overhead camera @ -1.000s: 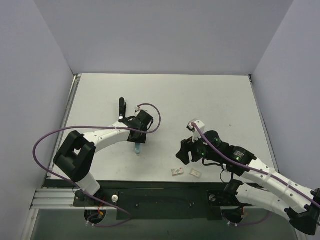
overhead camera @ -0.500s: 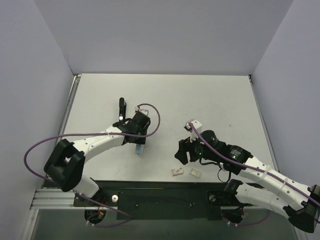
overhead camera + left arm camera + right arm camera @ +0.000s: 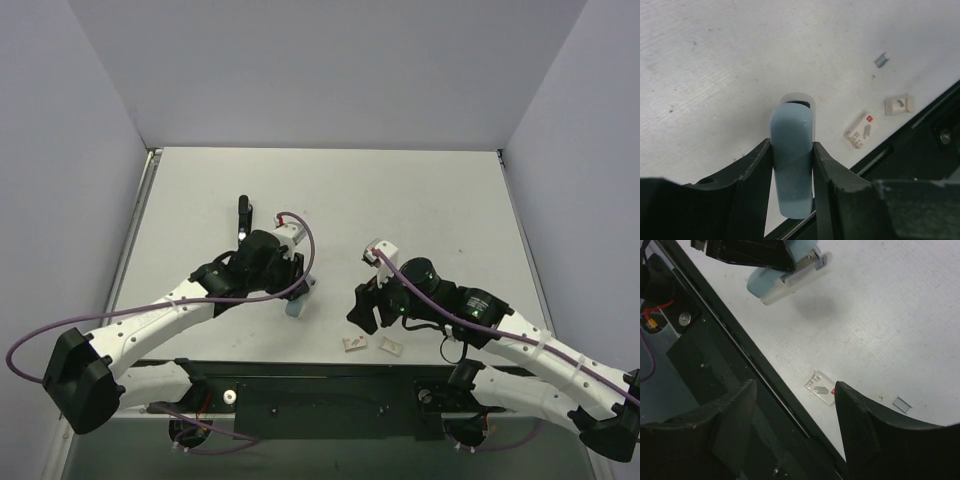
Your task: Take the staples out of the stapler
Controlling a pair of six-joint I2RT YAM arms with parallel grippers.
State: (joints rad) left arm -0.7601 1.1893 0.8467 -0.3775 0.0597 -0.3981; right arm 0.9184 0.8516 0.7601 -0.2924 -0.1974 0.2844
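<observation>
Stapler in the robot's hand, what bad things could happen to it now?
1. The left gripper pinches the blue stapler by its smooth sides, apparently above the table. It might slip out and drop.
2. Two small white pieces lie close to the table's near edge. The open right gripper hovers by them and might knock them off.
3. A tiny loose staple lies on the table and could easily get lost.
</observation>
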